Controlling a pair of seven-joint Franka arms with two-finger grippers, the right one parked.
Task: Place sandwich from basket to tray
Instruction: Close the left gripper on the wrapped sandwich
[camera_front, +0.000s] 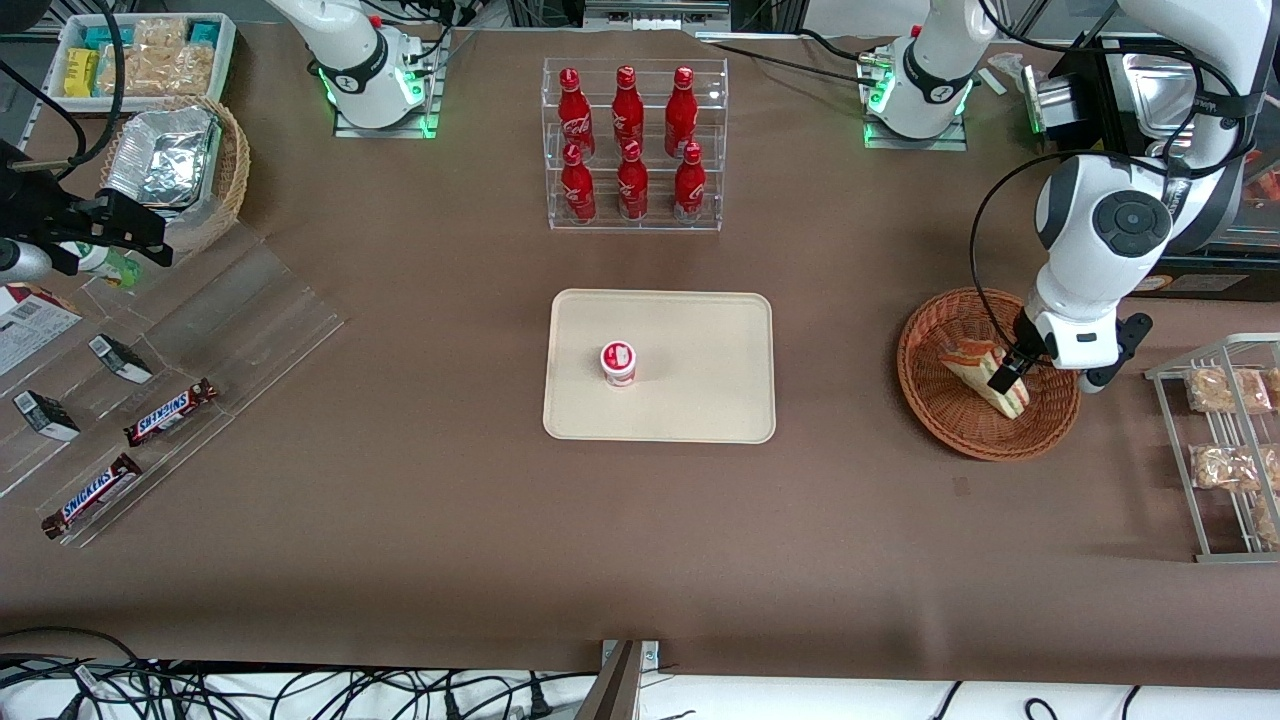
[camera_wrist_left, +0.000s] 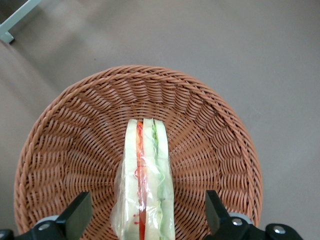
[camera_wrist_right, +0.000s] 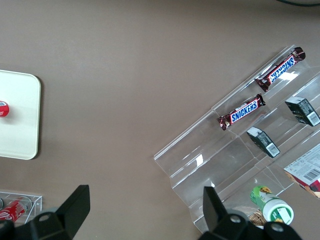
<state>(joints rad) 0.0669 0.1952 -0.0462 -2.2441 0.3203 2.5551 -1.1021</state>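
Straddling sandwich (camera_wrist_left: 145, 185) in basket (camera_wrist_left: 75, 145), spread gripper (camera_wrist_left: 145, 217).

A robot lab staged as a snack shop. Arm bases (camera_front: 375, 70) are bolted to a brown worktop (camera_front: 400, 520) with loose cables (camera_front: 200, 690) along its edge. The pincer (camera_front: 1006, 377) hangs over a basket (camera_front: 935, 400) amid cola bottles (camera_front: 628, 140) and Snickers bars (camera_front: 170, 413) on clear shelves.

Reds, browns and cream on a dull brown table

The reddish-brown woven basket (camera_front: 965, 425) holds a sandwich (camera_wrist_left: 145, 185) of pale bread striped with red and green filling; the black-fingered gripper (camera_front: 1008, 375), fingers spread, hangs from a white arm over it. The tray (camera_front: 700, 400) is plain cream, carrying a red-and-white cup (camera_front: 618, 362). Red cola bottles (camera_front: 628, 140) have white lettering; Snickers bars (camera_front: 170, 412) are dark brown with blue-and-white logos.
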